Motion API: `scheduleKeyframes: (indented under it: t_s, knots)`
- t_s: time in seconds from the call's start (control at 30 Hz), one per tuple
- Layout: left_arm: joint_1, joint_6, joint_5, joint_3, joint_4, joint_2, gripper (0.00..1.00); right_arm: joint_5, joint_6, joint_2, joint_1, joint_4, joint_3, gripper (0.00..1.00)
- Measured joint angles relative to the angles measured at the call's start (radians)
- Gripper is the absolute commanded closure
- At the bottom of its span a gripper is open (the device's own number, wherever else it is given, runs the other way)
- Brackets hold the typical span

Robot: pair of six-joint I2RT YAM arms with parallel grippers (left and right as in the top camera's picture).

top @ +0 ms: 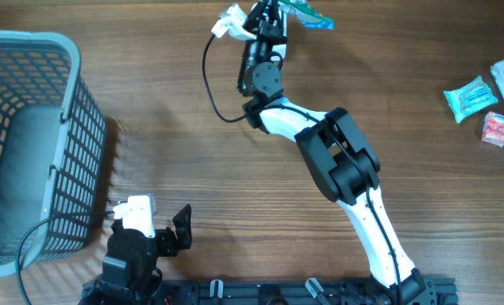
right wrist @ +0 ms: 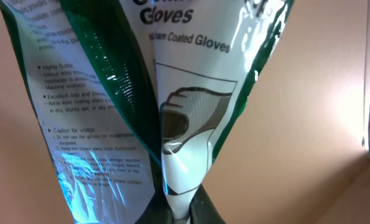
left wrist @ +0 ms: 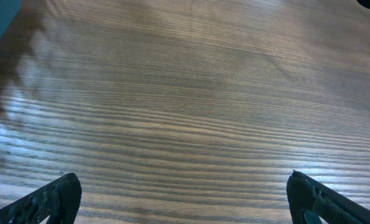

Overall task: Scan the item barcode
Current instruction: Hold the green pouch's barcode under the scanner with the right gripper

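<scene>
Gloves pack [top: 309,13] is sitting in my right gripper [top: 273,17], which is clamping hard on one narrow end of it at the far edge of the table [top: 192,144]. In the right wrist view the pack is standing straight out from my jaws, its long axis running away from them. It is creased down the middle, and the printed side with the glove drawing and usage text is facing my camera. I am not finding a barcode on that face, so I am guessing it lies on the side turned away, or higher up out of frame. No scanner is showing clearly in any view, so I cannot tell which way the pack needs turning.

My left gripper [top: 180,230] is hanging with its jaws spread wide and nothing between them. It is low over bare wood at the near edge, just beside the basket [top: 75,127] and well apart from the pack. The right arm is clearly the one placed to present the code, probably by rolling the wrist.
</scene>
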State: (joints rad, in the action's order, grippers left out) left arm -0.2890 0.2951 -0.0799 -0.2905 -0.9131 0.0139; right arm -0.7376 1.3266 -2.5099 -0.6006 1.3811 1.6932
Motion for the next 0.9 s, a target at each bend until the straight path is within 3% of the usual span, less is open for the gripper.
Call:
scheduleKeyframes:
  t_s: [0.2, 0.43, 0.9]
  knots:
    - [0.000, 0.000, 0.000, 0.000, 0.000, 0.000, 0.00, 0.087, 0.007, -0.015, 0.006, -0.086, 0.006, 0.95]
    - [0.000, 0.000, 0.000, 0.000, 0.000, 0.000, 0.00, 0.133, 0.085, -0.148, 0.028, -0.023, 0.143, 0.95]
    - [0.000, 0.000, 0.000, 0.000, 0.000, 0.000, 0.00, 0.146, 0.111, -0.261, 0.000, -0.027, 0.169, 0.95]
